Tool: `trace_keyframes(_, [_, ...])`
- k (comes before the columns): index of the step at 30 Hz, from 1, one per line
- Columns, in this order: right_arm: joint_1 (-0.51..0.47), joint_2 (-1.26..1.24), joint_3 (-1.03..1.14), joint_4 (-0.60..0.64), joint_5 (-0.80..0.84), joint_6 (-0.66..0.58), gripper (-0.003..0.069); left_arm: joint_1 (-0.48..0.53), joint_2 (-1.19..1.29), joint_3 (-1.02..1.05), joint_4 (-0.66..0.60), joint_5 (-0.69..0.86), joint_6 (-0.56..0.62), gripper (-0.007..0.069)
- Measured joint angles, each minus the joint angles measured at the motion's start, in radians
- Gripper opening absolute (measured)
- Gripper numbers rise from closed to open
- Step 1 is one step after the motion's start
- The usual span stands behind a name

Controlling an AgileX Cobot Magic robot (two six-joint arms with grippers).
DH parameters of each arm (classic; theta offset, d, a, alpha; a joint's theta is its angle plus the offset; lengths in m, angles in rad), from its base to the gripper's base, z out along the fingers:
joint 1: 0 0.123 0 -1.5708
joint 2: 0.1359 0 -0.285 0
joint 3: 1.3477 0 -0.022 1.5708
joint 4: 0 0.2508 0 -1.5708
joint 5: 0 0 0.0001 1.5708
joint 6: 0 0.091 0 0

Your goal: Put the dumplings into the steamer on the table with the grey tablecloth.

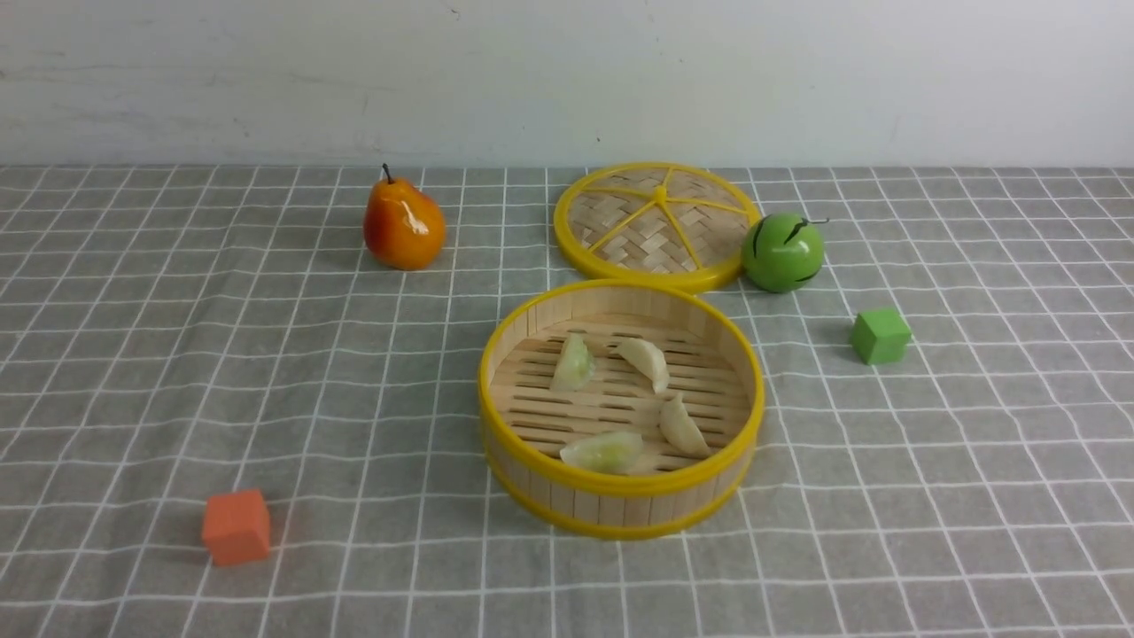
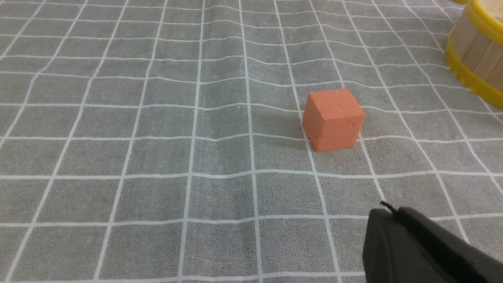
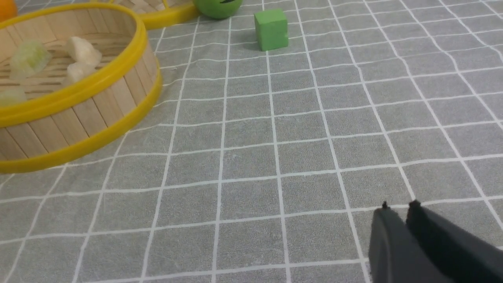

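The round bamboo steamer (image 1: 496, 354) with yellow rims stands on the grey grid tablecloth (image 1: 266, 372) near the middle. Inside it lie two pale green dumplings (image 1: 573, 363) (image 1: 604, 452) and two cream-beige dumplings (image 1: 647, 361) (image 1: 682, 427). The steamer also shows in the right wrist view (image 3: 118, 90) and its edge in the left wrist view (image 2: 477, 51). My left gripper (image 2: 389, 210) is shut and empty above the cloth, short of the orange cube (image 2: 333, 118). My right gripper (image 3: 397, 206) is shut and empty over bare cloth. Neither arm shows in the front view.
The flat woven lid (image 1: 656, 223) lies behind the steamer. An orange pear (image 1: 403, 226) stands at the back left, a green round fruit (image 1: 783, 252) beside the lid. A green cube (image 1: 881, 335) sits right of the steamer, the orange cube (image 1: 236, 526) at the front left.
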Motion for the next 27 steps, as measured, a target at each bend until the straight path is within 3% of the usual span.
trace_keyframes(27, [0.000, 0.000, 0.000, 0.000, 0.000, 0.000, 0.0095, 0.000, 0.000, 0.000, 0.000, 0.000, 0.001, -0.0014])
